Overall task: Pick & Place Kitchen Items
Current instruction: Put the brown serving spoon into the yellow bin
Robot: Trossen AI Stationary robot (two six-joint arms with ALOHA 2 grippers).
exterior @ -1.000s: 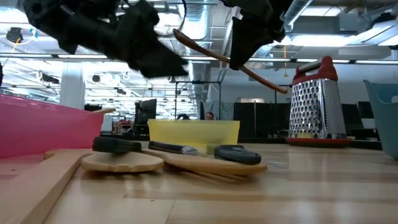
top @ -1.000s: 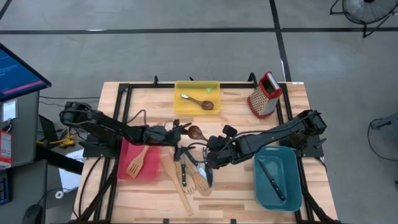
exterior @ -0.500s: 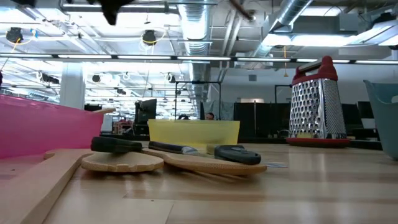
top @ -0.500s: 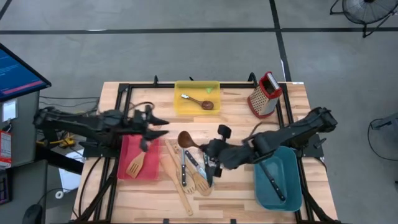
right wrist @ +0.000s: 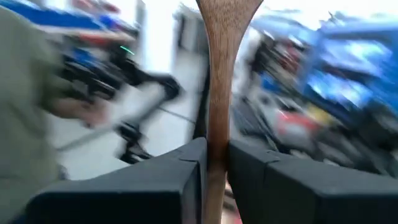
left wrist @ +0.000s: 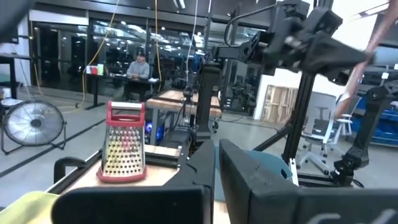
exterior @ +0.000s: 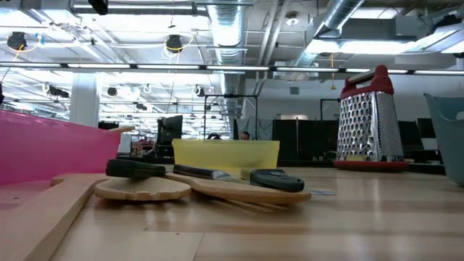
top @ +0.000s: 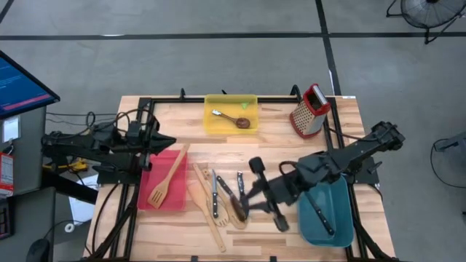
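Wooden table [top: 342, 120]; right pincer [top: 244, 204] clamps dark brown wooden spoon [right wrist: 222, 74]; left pincer [top: 166, 140] closed, empty, raised above table edge.

Grey concrete floor [top: 218, 51] with dark tape lines, fan [top: 429, 13] in the corner, monitor [top: 22, 84] beside the table. Behind: exposed ceiling ducts [exterior: 225, 29], strip lights, glass partitions.

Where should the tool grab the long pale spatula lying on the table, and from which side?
Grip the spatula by its handle near the free end, toward the table's front edge, coming straight down and closing across it. It lies flat, its head is crowded by another wooden utensil's handle, and that end is clear. The right tool, holding a spoon, hovers over the pile.
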